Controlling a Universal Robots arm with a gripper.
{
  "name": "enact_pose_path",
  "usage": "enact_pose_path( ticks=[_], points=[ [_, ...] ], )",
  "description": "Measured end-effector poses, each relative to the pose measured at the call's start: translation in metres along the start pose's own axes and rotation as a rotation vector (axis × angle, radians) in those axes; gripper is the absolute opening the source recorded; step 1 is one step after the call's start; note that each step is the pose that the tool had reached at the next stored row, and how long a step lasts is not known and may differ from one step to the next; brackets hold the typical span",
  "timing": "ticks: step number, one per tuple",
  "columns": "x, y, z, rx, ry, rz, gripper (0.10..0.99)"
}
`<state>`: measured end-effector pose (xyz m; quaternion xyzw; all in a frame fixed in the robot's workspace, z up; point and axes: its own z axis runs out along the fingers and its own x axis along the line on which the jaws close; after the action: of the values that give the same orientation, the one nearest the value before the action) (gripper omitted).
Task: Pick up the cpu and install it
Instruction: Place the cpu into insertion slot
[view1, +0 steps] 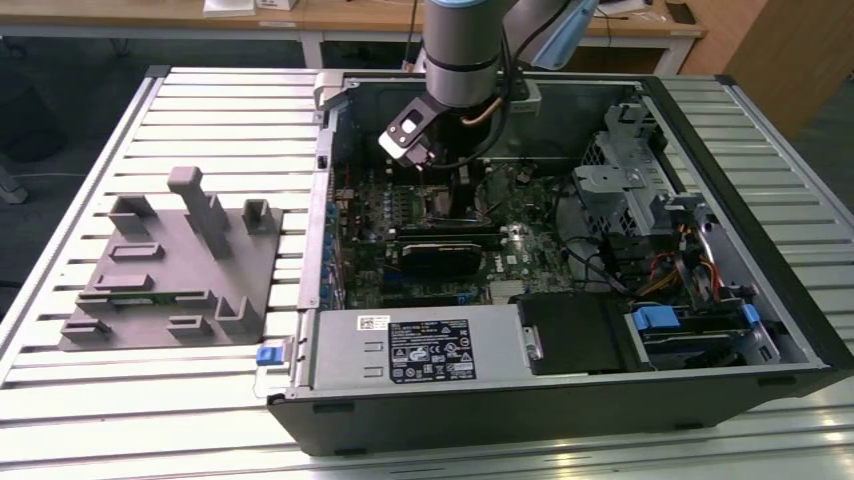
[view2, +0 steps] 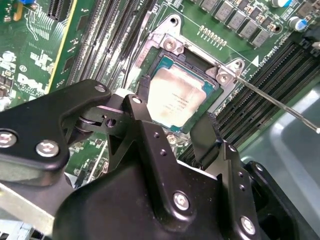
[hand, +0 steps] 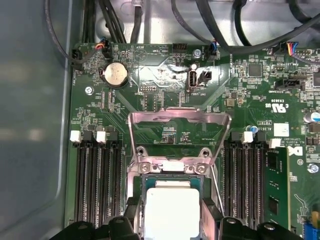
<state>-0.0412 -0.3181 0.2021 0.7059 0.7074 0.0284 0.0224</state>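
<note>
Pincer (view2: 172, 117) hangs square over the cpu (view2: 181, 97), which lies flat in its socket (view2: 167, 45) straight below, dead centre; the pincer is open, not clamped on it.

Your arm (view1: 461, 45) is a silver-grey tube with a black band (view1: 461, 68) and a pale blue joint cap (view1: 567, 35). A white-and-black camera block (view1: 407, 130) and a copper-coloured cable (view1: 483, 112) ride at the wrist. Your hand (view2: 170, 114): matte black linkage plates, silver screw heads (view2: 181, 201).
</note>
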Motion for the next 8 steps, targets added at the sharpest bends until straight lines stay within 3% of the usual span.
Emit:
enact_pose_path(
  ticks=[4, 5, 6, 8],
  points=[
    [0.0, 0.0002, -0.0032, 0.0, 0.0, 0.0, 0.588],
    [0.0, 0.0003, -0.004, 0.0, 0.0, 0.0, 0.525],
    [0.0, 0.0003, -0.0048, 0.0, 0.0, 0.0, 0.525],
    [0.0, 0.0004, -0.0056, 0.0, 0.0, 0.0, 0.404]
  ],
)
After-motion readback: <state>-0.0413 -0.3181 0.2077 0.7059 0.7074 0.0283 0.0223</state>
